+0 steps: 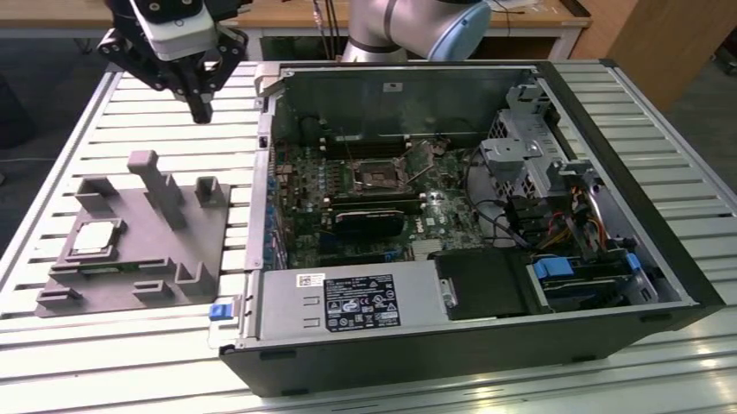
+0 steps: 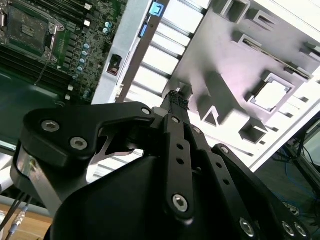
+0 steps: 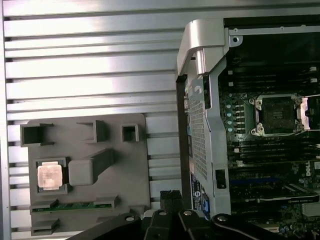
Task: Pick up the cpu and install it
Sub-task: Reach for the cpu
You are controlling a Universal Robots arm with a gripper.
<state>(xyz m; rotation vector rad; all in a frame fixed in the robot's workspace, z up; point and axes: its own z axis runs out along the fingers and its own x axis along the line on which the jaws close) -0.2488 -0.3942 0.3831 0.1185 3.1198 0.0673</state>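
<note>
The cpu [image 1: 95,239] is a small silver square with a pale rim, lying flat in a recess of the grey fixture block [image 1: 138,250] on the slatted table, at the exterior view's left. Both wrist views show it too: cpu [image 3: 50,176], cpu [image 2: 271,95]. My gripper [image 1: 202,110] hangs above the table beyond the fixture, near the case's corner, well apart from the chip. Its fingertips [image 3: 170,196] are pressed together with nothing between them, so it is shut. The motherboard socket [image 1: 378,175] lies in the case with its metal frame around it; socket [image 3: 278,114].
An open computer case [image 1: 645,216] covers the table's middle and the exterior view's right, with drive cages, cables and a power supply [image 1: 345,302]. Its raised metal wall [image 3: 200,100] stands between fixture and motherboard. The fixture has upright posts [image 1: 155,185] and holds a green memory strip [image 3: 75,205].
</note>
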